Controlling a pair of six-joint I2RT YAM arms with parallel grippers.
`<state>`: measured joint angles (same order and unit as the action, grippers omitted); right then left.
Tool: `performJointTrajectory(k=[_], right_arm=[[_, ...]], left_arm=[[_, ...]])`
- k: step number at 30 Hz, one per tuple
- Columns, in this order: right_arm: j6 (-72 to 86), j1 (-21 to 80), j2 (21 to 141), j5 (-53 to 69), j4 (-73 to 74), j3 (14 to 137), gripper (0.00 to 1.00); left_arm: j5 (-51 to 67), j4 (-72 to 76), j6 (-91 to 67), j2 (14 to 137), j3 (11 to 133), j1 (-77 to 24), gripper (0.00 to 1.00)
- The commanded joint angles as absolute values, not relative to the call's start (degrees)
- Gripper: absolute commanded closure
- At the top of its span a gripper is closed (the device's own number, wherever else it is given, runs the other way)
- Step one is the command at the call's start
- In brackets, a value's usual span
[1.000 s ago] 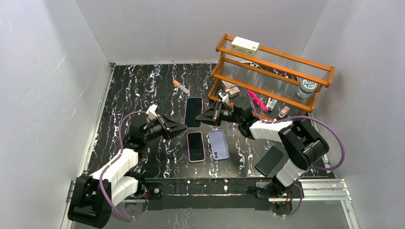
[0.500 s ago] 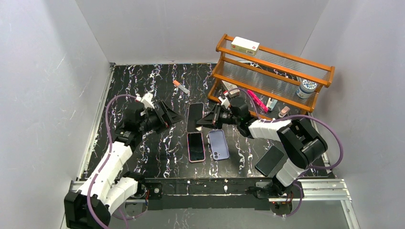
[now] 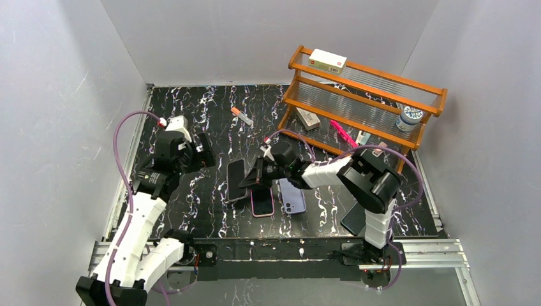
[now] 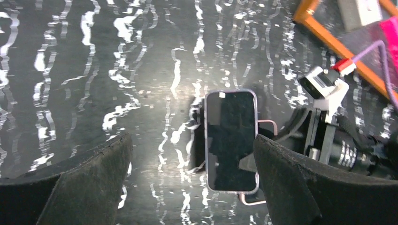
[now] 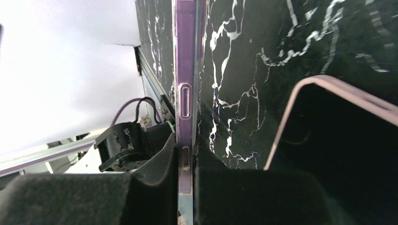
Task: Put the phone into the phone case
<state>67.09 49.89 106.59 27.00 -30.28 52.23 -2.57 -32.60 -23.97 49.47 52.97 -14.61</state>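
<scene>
So here's where we are. The black marbled worktop (image 3: 191,108) takes up most of the view, with the orange shelf rack (image 3: 363,95) at the back right. The left arm (image 3: 143,217) is up and off to the left side. The right arm (image 3: 370,182) reaches across the middle.

The phone (image 3: 237,180) isn't in yet. It's screen up, just left of the pink case (image 3: 262,203), and from the left wrist view its right side seems to overlap the case's rim. There's a shadow under it, so we reckon it's lifted off the worktop rather than lying flat, but we wouldn't swear to it. The case already has a phone in it, screen up. A lilac phone-shaped thing (image 3: 293,197) sits just right of the case, and another black phone (image 3: 352,220) lies down by the right arm's base.

The right tool (image 5: 186,159) is pinching the phone by its edge; the wrist view shows the lilac side rail clamped between the pads. The left tool (image 4: 191,140) is spread wide, holding nothing, and looks down on the phone.

So we'd call it about halfway: phone picked up and brought to the case, setting it down still to do.

Versus a second ago, the phone was already held up by the right tool further back over the worktop, up near the rack, and it has since come forward beside the case. The left tool was pressed together well above the worktop near the phone; it has since pulled back, risen and opened.
</scene>
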Motion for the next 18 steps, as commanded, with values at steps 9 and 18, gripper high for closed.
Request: performJointTrajectory(k=[9, 18], right_arm=[[69.27, 56.48, 112.66, 23.69, -27.07, 58.32, 0.91], [65.66, 56.55, 108.3, 20.48, -13.91, 59.69, 0.46]], left_arm=[[-15.68, -34.38, -21.37, 44.15, 48.53, -14.75, 0.02], [-15.93, -34.16, -21.45, 44.41, 48.18, -14.75, 0.02]])
